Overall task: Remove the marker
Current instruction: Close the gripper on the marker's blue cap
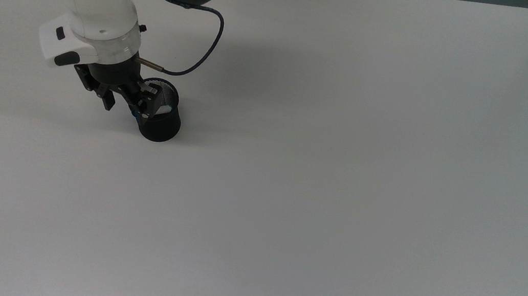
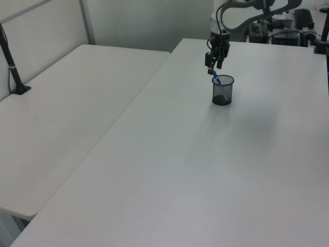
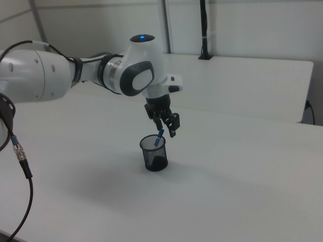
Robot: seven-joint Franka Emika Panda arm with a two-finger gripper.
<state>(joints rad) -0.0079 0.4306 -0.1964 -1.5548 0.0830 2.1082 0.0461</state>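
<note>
Just below your tool (image 3: 168, 125), the marker (image 3: 159, 138) leans in the black mesh cup (image 3: 154, 154) on the table (image 1: 342, 179), blue cap up. Its long axis tilts toward the spread, empty fingers; descend along that tilt.

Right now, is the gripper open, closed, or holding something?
Gripper: open, holding nothing, its fingers on either side of the marker that leans in the cup.
</note>
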